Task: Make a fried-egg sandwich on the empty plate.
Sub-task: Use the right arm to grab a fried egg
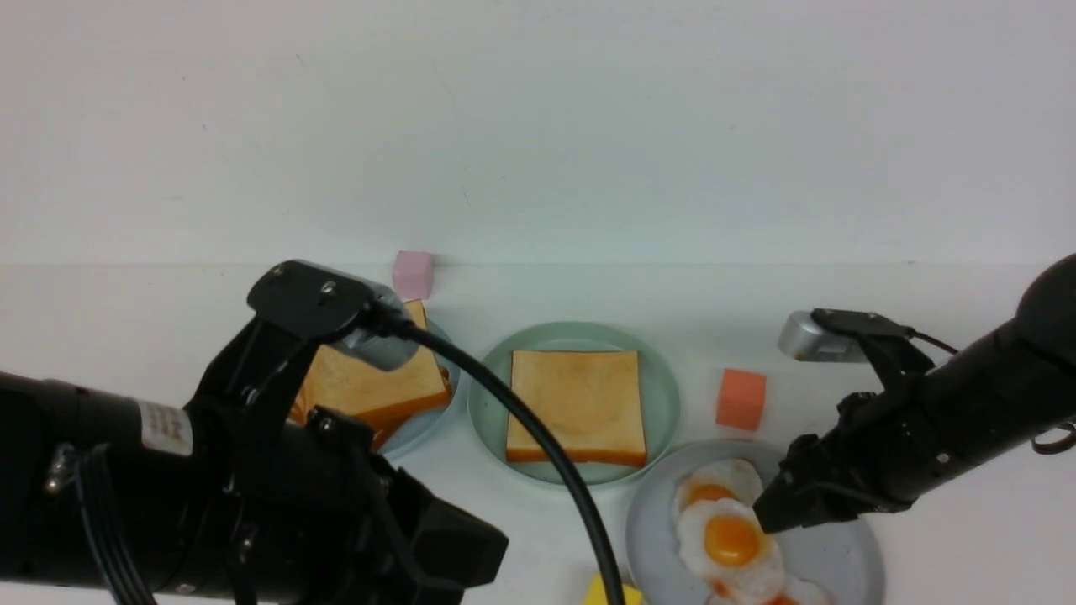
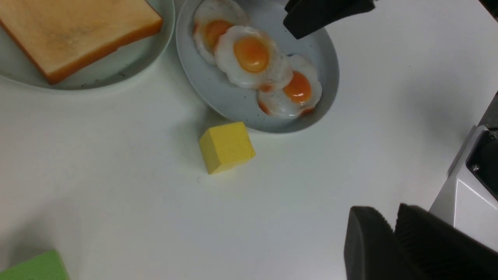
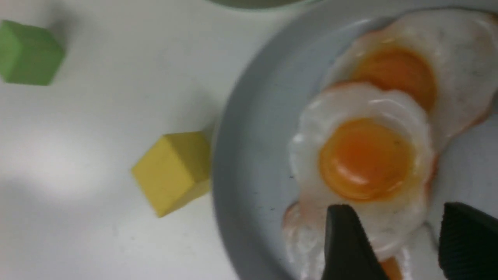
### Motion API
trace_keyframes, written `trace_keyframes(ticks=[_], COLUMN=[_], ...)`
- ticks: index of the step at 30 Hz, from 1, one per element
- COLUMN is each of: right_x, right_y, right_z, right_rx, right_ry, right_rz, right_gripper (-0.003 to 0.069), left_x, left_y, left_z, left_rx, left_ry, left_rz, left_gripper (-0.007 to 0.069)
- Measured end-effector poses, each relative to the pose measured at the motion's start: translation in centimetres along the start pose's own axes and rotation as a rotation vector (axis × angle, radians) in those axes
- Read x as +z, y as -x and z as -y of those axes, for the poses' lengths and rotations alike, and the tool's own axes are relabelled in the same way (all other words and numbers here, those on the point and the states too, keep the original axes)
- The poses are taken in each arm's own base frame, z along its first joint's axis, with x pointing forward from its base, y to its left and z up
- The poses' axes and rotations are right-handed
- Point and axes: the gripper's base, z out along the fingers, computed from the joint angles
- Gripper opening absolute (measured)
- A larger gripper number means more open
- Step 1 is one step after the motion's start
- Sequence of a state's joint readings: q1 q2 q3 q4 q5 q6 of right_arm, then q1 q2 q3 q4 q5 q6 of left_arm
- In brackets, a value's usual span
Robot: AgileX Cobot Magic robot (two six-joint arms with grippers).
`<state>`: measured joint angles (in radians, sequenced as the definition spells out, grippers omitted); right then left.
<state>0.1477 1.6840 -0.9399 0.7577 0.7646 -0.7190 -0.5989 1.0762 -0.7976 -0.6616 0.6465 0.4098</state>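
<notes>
The mint-green plate [image 1: 662, 403] in the middle holds one golden toast slice [image 1: 580, 403], which also shows in the left wrist view [image 2: 74, 31]. No stacked fried-egg sandwich is in view. Three overlapping fried eggs lie on a grey plate [image 1: 832, 563] at the front right. My right gripper [image 3: 397, 210] is open low over that plate, with its jaws either side of the rim of the top egg [image 3: 365, 159]. I cannot tell whether they touch it. My left gripper [image 2: 387, 212] is partly open and empty, above bare table near the front.
A pale blue plate [image 1: 429, 424] at the left carries a skewed pile of toast [image 1: 370, 386], partly hidden by my left arm [image 1: 277, 470]. Foam cubes stand around: pink [image 1: 413, 275], orange [image 1: 741, 398], yellow [image 2: 227, 147] beside the grey plate, green [image 3: 29, 52].
</notes>
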Motion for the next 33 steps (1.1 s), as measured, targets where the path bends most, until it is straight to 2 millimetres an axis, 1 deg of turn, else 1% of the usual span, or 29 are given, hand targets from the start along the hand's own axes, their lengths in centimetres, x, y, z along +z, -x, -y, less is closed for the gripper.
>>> trace_keyframes(ticks=[8,11,14,20,24,26,29,32,33], right_x=[1.9,2.4,2.3,2.7,4.2,4.6,4.8,4.7,4.5], right_y=[1.2,1.1,1.0,0.7,0.4,0.6,0.6,0.5,0.5], right_z=[1.4,1.6,2.0,3.3,3.9,3.8,3.8,4.1,4.3], right_rx=[0.012,0.014,0.002,0.018,0.054,0.075,0.088,0.100,0.108], right_ry=[-0.017,0.000,0.006,0.067,0.119,0.148,0.165,0.173,0.175], right_rz=[-0.027,-0.058,-0.067,-0.080,-0.097,-0.095,-0.096,-0.097,-0.096], right_gripper=[0.0358,0.0358,0.0358,0.0358,0.0356,0.0352,0.0314,0.0232,0.0178], left_x=[0.0,0.0,0.0,0.0,0.0,0.0,0.0,0.0,0.0], left_y=[0.0,-0.1,-0.2,-0.2,-0.2,-0.2,-0.2,-0.2,-0.2], left_z=[0.0,0.1,0.1,0.1,0.1,0.1,0.1,0.1,0.1], left_rx=[-0.001,-0.001,-0.001,-0.001,-0.001,-0.001,-0.001,-0.001,-0.001], left_ry=[-0.002,-0.006,-0.008,-0.008,-0.008,-0.008,-0.008,-0.008,-0.008], left_rz=[-0.005,-0.015,-0.018,-0.019,-0.019,-0.019,-0.019,-0.019,-0.019], left_gripper=[0.0129,0.0132,0.0133,0.0136,0.0141,0.0143,0.0144,0.0146,0.0148])
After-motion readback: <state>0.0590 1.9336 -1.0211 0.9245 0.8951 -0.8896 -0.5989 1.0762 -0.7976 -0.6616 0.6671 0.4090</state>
